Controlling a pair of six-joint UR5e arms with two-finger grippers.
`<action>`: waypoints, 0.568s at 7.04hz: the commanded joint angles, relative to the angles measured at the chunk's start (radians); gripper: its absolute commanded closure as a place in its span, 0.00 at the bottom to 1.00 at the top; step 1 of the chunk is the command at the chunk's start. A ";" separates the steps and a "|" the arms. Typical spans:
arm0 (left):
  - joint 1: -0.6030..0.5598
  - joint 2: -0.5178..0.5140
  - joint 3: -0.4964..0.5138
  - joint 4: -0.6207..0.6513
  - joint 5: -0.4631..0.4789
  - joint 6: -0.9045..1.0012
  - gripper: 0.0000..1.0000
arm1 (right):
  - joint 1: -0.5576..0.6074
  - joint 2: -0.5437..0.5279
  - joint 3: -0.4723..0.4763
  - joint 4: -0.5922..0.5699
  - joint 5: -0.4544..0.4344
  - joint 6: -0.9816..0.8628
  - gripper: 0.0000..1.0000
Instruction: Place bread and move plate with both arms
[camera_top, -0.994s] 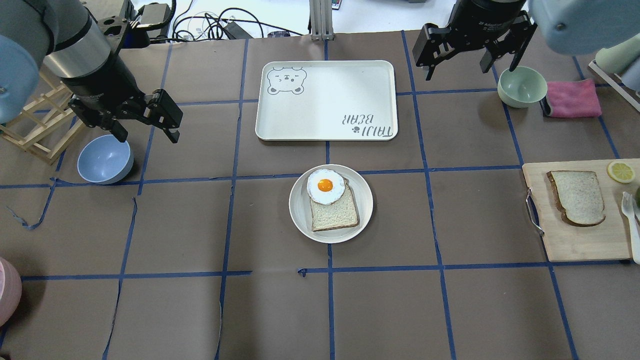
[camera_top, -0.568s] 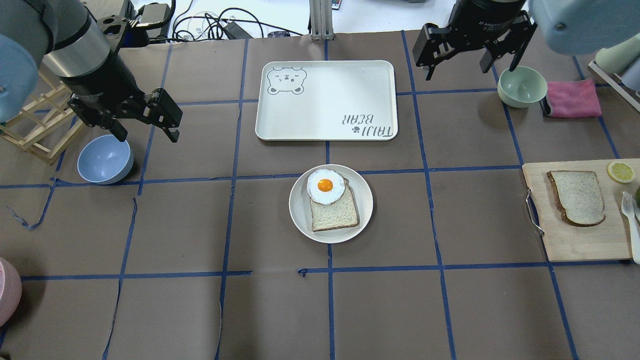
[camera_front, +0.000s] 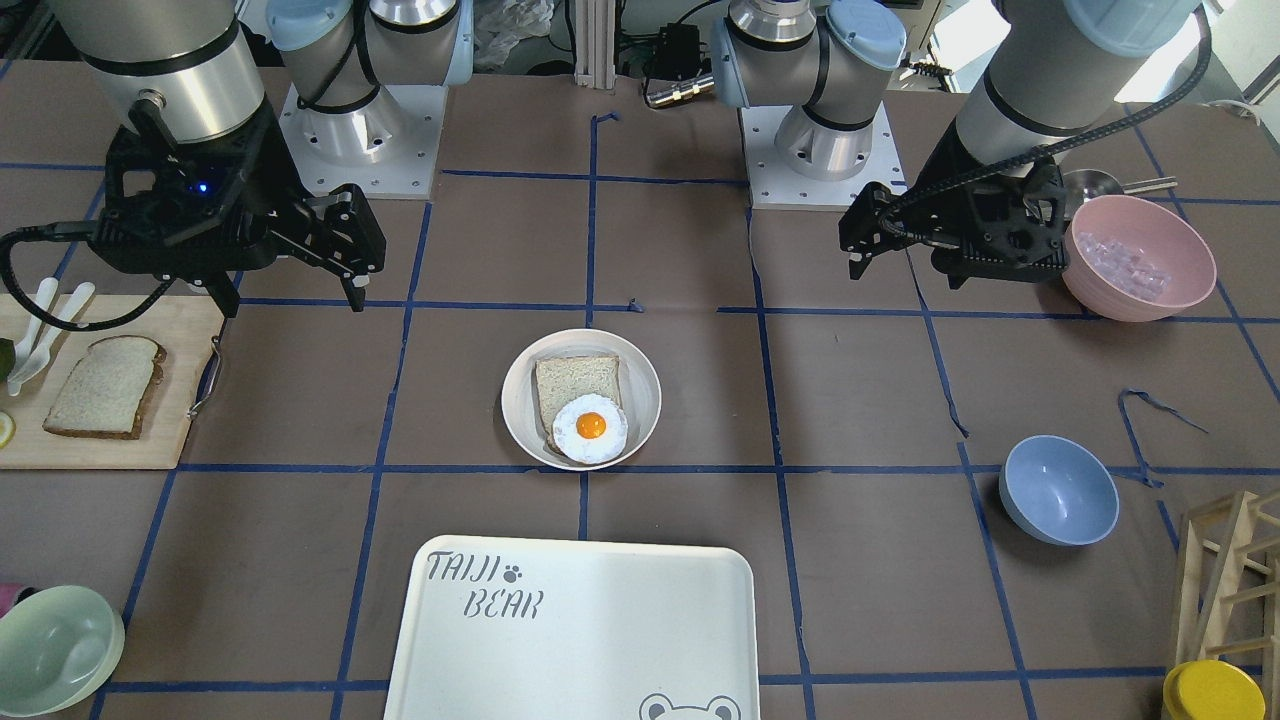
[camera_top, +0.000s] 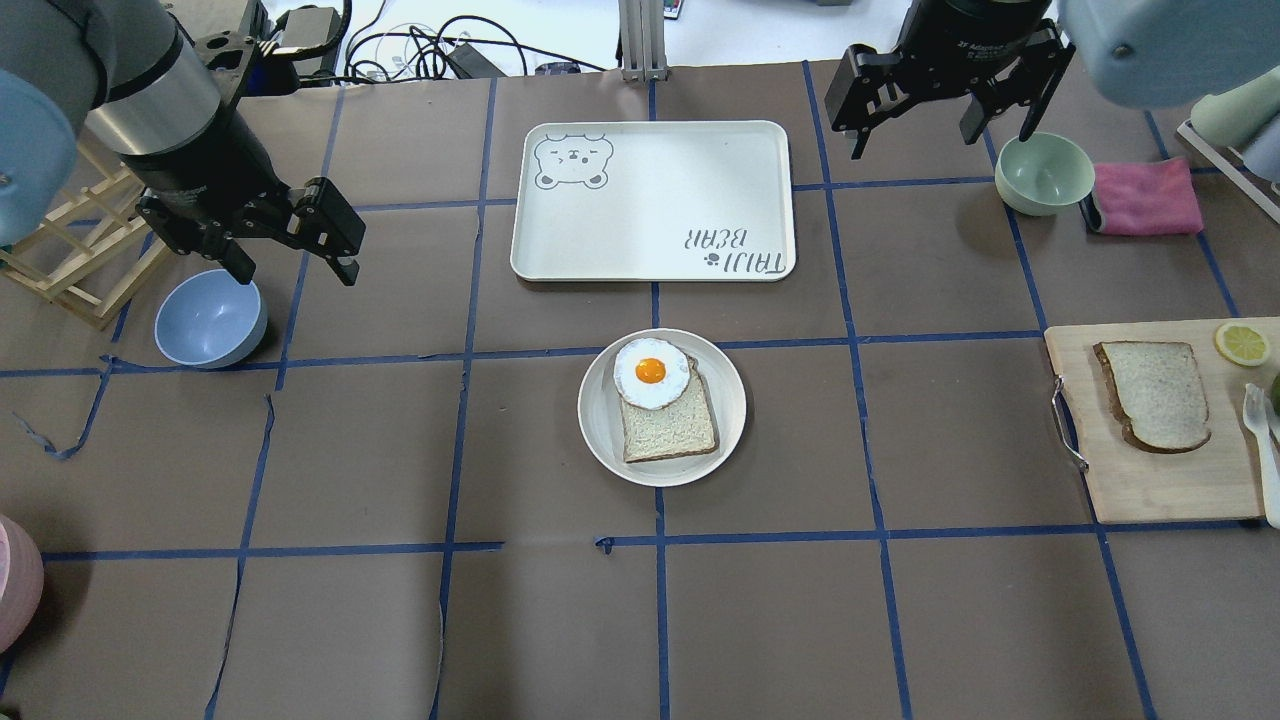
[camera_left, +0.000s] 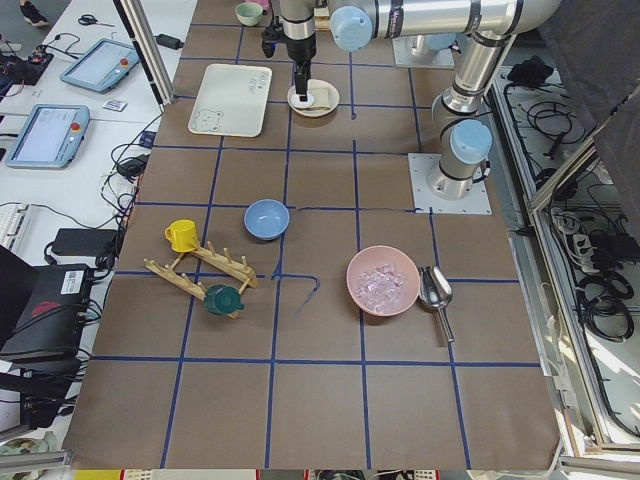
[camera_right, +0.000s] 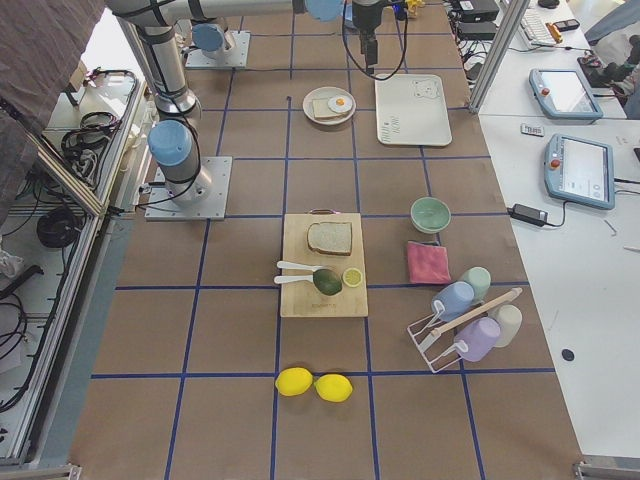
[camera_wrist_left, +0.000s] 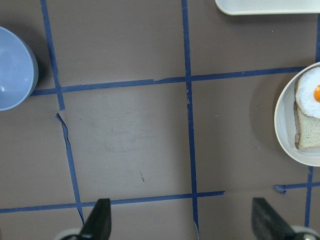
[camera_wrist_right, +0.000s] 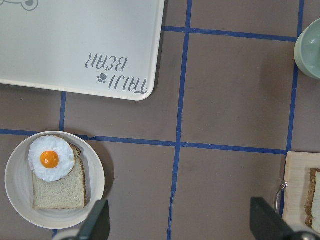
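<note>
From overhead, the bread (camera_top: 1155, 395) is seen at 5 o'clock from the right gripper (camera_top: 940, 143), well apart. Both it and the left gripper (camera_top: 296, 278) are spread wide.

The bread (camera_top: 1155, 392) is pale, speckled, dark-crusted; the plate (camera_top: 598, 412) cream.

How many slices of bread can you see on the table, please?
2. The squarer slice lies on the plate under the fried egg; the dark-crusted bread lies on the wooden board on the robot's right. No more seem hidden.
</note>
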 joint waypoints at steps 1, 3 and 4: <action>0.000 -0.002 0.002 0.000 0.001 0.000 0.00 | 0.001 0.000 0.012 0.000 -0.002 0.000 0.00; -0.003 -0.006 0.006 0.000 0.000 -0.002 0.00 | 0.001 0.000 0.010 0.000 -0.002 -0.001 0.00; -0.003 -0.006 0.006 0.002 0.000 -0.002 0.00 | 0.001 0.000 0.012 0.001 0.000 -0.001 0.00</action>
